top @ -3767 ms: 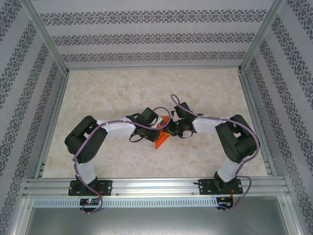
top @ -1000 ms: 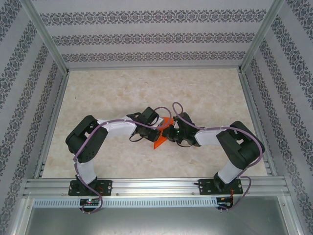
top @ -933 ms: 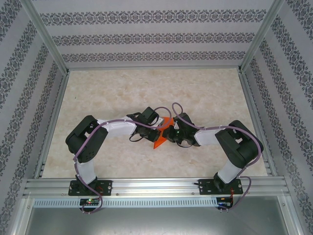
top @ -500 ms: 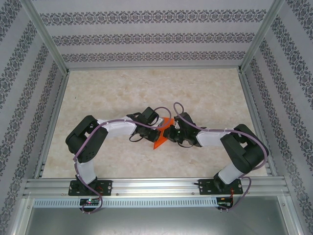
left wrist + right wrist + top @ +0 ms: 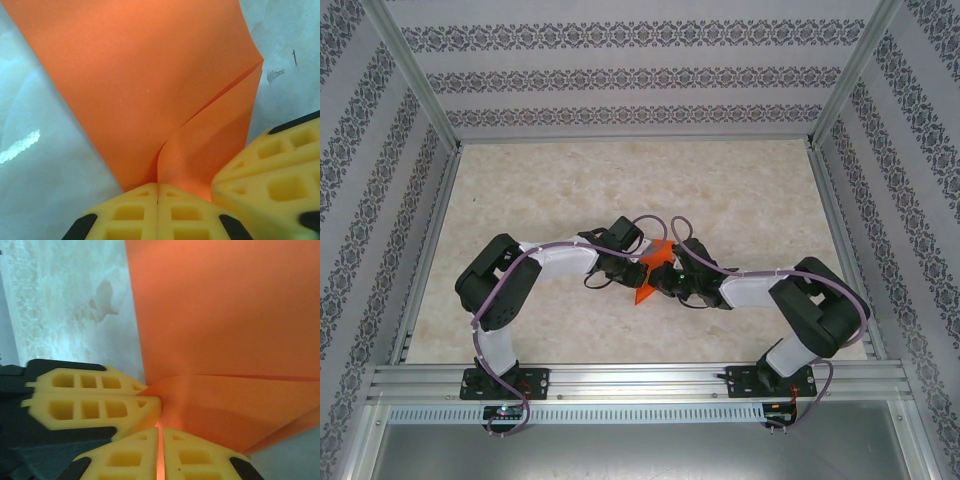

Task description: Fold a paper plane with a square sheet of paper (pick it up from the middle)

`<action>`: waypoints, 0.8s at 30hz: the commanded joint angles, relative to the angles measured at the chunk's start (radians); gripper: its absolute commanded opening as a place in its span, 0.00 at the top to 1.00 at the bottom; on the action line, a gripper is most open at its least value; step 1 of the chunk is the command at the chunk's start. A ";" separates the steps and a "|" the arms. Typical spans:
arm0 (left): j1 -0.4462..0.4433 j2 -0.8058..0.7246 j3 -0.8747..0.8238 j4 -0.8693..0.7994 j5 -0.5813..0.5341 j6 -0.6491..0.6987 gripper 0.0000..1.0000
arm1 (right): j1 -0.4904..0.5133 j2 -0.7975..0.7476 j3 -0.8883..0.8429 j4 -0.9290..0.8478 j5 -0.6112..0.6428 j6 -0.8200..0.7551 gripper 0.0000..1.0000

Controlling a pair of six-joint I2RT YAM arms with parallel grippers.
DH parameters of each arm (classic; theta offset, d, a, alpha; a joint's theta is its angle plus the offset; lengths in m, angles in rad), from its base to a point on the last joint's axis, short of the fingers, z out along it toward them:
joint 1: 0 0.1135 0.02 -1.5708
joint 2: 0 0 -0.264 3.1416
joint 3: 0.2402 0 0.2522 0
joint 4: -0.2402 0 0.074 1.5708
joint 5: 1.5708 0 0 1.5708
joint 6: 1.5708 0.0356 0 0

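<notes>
Both arms meet over the middle of the table [image 5: 570,190], wrists facing each other, with the orange sheet [image 5: 643,290] between them.

Left fingers [image 5: 135,210]: pads pressed flat together, and a ridge of the sheet comes straight out of the seam between them. They are closed on the paper. The sheet fans out ahead of these fingers in two layers, with a sharp fold line running away to the far right.

Right fingers [image 5: 195,455]: not quite closed, with orange showing in the slit between the pads. They are around the same sheet. The left pair sits just beside them, to their left, tips almost touching.

Judgement: the two grippers sit this close so that the paper between them stays taut and short. That would let one pair anchor the centre crease while the other swings a flap over it. The sheet looks lifted rather than lying flat. The task is partway done, with layers present but no dart shape yet.

Markings: no print, logo or writing on the sheet. The yellow lattice pads are plain too.
</notes>
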 commanded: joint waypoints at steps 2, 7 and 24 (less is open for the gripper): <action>0.013 0.024 0.007 -0.020 0.004 -0.009 0.96 | 0.021 0.054 -0.005 0.037 0.043 0.016 0.89; 0.012 0.029 0.013 -0.034 -0.003 0.005 0.96 | 0.024 0.110 -0.015 0.039 0.043 0.012 0.89; 0.013 0.035 0.027 -0.056 -0.018 0.023 0.95 | 0.095 -0.034 -0.054 0.089 0.085 0.038 0.91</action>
